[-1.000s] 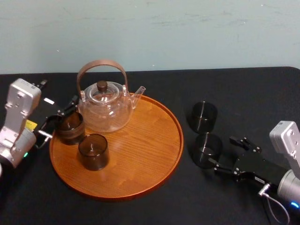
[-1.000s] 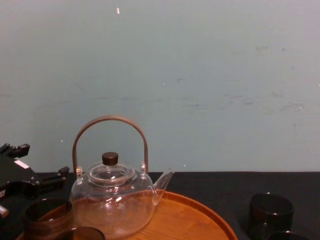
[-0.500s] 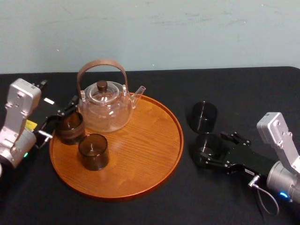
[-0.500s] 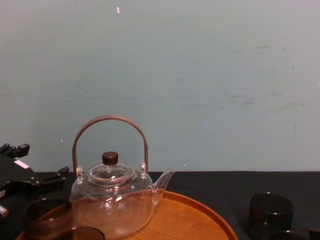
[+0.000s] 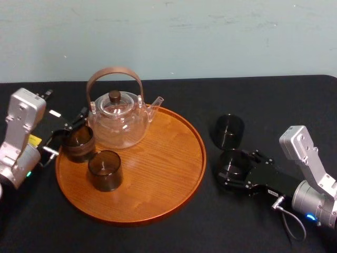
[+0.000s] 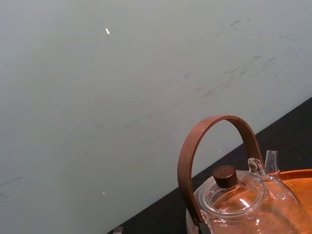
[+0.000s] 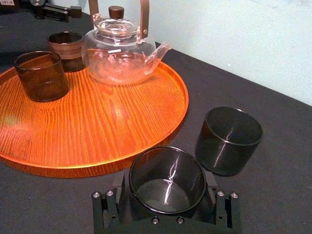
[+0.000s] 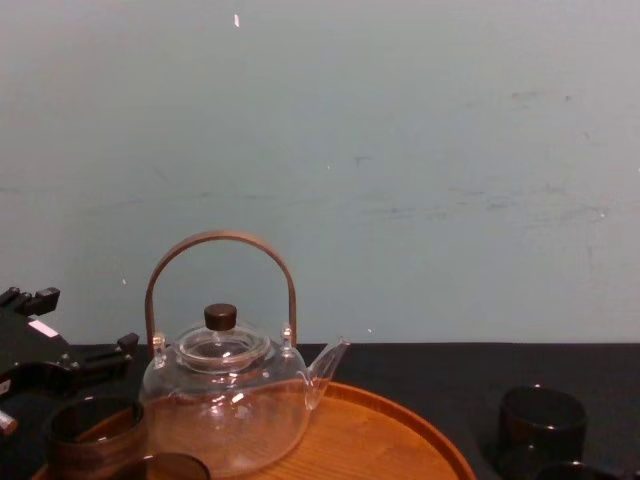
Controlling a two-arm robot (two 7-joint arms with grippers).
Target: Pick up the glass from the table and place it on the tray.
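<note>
Right end effector (image 5: 238, 169) now straddles glass (image 7: 165, 178) (unlifted).

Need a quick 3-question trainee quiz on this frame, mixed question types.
1. True or false: the right pincer flanks a dark glass that stands on the tray.
2. How many glasses stand on the tray? A) one B) two C) three
3. Fill in: the teapot spout points toward the robot's ____.
Key: 1 false, that glass stands on the table; 2 B; 3 right.
</note>
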